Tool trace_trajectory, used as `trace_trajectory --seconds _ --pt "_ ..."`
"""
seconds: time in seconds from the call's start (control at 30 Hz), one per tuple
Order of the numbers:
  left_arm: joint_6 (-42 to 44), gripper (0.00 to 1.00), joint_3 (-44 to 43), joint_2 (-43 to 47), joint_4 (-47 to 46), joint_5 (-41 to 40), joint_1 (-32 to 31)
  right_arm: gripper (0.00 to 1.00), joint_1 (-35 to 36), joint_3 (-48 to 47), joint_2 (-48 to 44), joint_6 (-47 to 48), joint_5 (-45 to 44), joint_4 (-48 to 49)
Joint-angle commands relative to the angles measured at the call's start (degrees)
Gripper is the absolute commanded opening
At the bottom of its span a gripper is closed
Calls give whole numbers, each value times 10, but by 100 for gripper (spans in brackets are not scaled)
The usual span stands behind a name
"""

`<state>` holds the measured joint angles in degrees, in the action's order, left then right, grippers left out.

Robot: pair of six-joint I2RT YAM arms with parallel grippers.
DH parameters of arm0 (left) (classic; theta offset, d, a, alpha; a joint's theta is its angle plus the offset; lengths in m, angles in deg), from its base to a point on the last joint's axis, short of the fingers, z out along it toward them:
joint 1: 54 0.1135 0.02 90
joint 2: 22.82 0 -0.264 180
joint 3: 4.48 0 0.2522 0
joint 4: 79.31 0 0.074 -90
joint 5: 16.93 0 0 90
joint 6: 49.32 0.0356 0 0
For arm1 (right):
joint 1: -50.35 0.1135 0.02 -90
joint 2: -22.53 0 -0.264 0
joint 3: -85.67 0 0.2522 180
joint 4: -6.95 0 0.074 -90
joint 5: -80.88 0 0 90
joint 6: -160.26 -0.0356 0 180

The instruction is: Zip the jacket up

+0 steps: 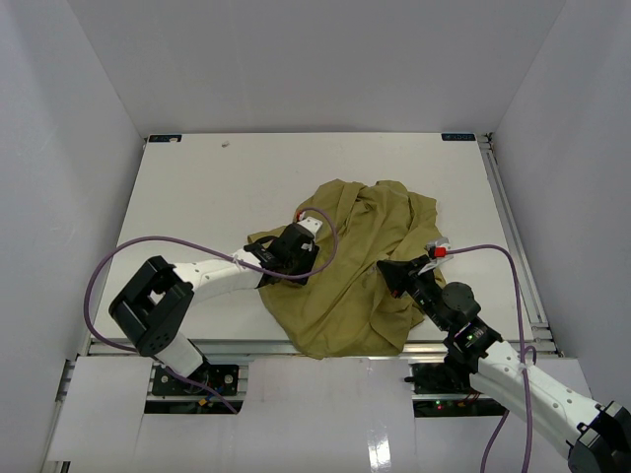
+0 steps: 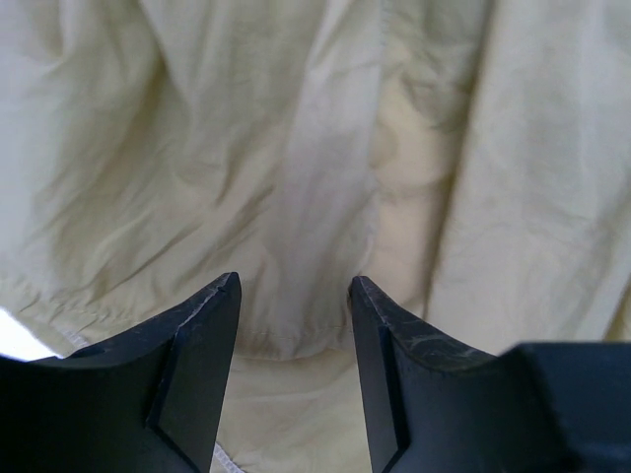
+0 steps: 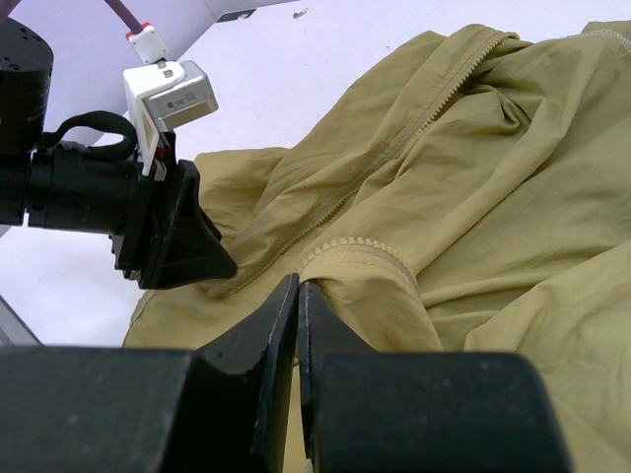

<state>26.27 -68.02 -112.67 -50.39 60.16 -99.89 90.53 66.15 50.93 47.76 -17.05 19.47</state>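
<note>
Closest to the overhead camera, the left arm [image 1: 158, 310] and right arm [image 1: 513, 374] rose from the near edge, both reaching inward to the jacket [image 1: 350, 271]. It lay crumpled on the table [image 1: 227, 187], right of centre. I judged the arms met there to find and line up the zipper edges. The left arm was folded at the elbow, its forearm running low along the table, and the left tool [image 1: 296, 251] sat on the jacket's left edge. The right arm stretched forward and left, and the right tool [image 1: 399, 274] was at the jacket's right side.

From the left wrist, the left tool [image 2: 294, 325] stood open, with rumpled jacket [image 2: 296, 148] filling the view beyond it and nothing gripped between its jaws.

From the right wrist, the right tool [image 3: 298, 288] was closed, its tips at a toothed hem [image 3: 360, 248] of the jacket [image 3: 473, 197]. I could not tell whether cloth was pinched. Zipper [image 3: 394, 148] teeth ran up a fold beyond, and the left tool [image 3: 187, 246] pressed down beside that fold.
</note>
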Motion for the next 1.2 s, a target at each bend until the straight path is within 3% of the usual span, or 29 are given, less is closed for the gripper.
trace_trajectory --seconds 0.0,0.17,0.43,0.63,1.17 --pt "-25 60 -16 12 21 -85 -3 8 -2 2 -8 0 -2 15" --pt "-37 61 -18 25 37 -99 -2 8 -2 3 -8 0 -3 16" --pt "-10 60 -24 88 30 21 -9 8 -1 1 -4 0 -1 16" --pt "9 59 -34 72 36 73 -15 8 -2 0 -4 1 2 16" --pt "25 51 -68 -6 64 22 -36 8 -2 -3 2 2 3 16"
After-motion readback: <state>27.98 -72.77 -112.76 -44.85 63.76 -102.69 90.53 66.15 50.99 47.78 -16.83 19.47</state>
